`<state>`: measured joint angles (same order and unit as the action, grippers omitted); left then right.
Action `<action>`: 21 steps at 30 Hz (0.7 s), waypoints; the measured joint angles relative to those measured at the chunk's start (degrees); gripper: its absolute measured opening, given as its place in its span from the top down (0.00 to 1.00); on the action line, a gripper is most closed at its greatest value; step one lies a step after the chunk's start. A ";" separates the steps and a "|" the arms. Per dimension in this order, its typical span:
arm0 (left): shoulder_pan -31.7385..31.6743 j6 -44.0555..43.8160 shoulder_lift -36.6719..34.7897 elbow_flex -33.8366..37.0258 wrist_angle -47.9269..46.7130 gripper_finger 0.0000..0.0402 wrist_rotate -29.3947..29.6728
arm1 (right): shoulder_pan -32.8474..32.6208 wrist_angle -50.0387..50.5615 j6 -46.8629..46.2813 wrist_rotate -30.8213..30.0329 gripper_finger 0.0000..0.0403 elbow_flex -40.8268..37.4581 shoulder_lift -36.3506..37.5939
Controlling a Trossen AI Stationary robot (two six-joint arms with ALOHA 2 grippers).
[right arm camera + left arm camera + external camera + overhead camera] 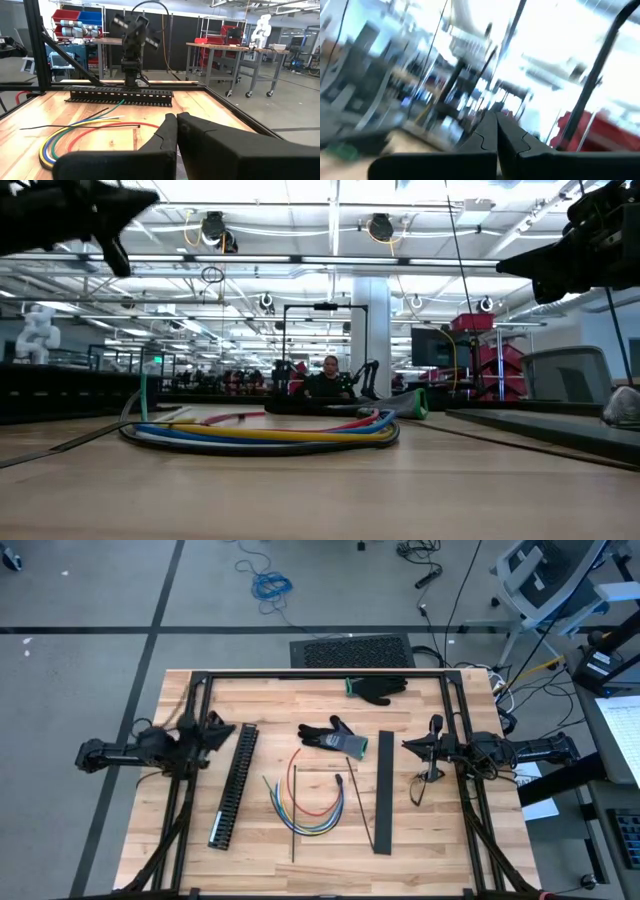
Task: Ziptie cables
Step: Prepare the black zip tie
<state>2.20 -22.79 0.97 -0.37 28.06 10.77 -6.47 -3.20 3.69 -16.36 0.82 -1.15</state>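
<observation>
Lying curled on the table, the cables are sitting between the closed, empty left claw and right claw.

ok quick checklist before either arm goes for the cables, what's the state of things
1. Cables in view and apart from other things: not ok, they lie curled in a loop on the table with a thin black tie across them, between the duct and the black strip.
2. Zip ties on hand: ok, thin black ties lie on and by the cables.
3. Left gripper empty: ok, shut on nothing, raised near the duct's far end.
4. Right gripper empty: ok, shut on nothing, raised beside the strip.
5. Grippers ready to grasp: not ok, both shut and need opening.
6. Glove clear of the cables: ok, it lies just beyond the loop; a second glove sits at the far edge.
</observation>
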 joint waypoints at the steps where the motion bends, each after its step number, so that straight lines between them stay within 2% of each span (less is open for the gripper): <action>1: 0.02 2.07 0.00 0.01 2.53 1.00 -1.77 | 0.01 0.02 0.00 0.00 1.00 0.00 0.00; 4: 0.02 8.10 0.00 -0.40 8.06 1.00 -7.97 | 0.01 0.00 0.00 0.00 1.00 0.01 0.00; 6: 0.02 6.94 1.05 -3.73 6.51 1.00 -5.70 | 0.01 0.02 -0.01 0.00 1.00 0.00 0.00; 8: 0.01 7.22 5.31 -8.52 3.90 1.00 -2.54 | 0.01 -0.02 0.00 0.02 1.00 0.01 0.00; 12: 0.02 17.51 18.82 -22.07 -4.19 1.00 -2.30 | 0.01 0.01 0.00 0.03 1.00 0.00 -0.04; 14: 0.00 24.68 25.96 -30.38 -11.10 1.00 -1.77 | 0.01 0.00 0.01 0.00 1.00 0.02 -0.04; 16: -0.04 29.63 31.37 -38.59 -22.85 1.00 -1.81 | -0.01 0.02 -0.01 0.02 1.00 0.00 -0.04; 18: -0.04 31.75 37.12 -45.88 -35.24 1.00 -2.25 | -0.01 -0.01 0.01 0.02 1.00 0.00 -0.04; 21: -0.04 31.10 44.40 -51.50 -48.00 1.00 -4.94 | 0.01 0.00 0.01 0.05 1.00 0.00 -0.11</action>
<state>2.15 8.31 45.37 -51.87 -19.94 5.83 -6.46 -3.20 3.70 -16.31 0.82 -1.26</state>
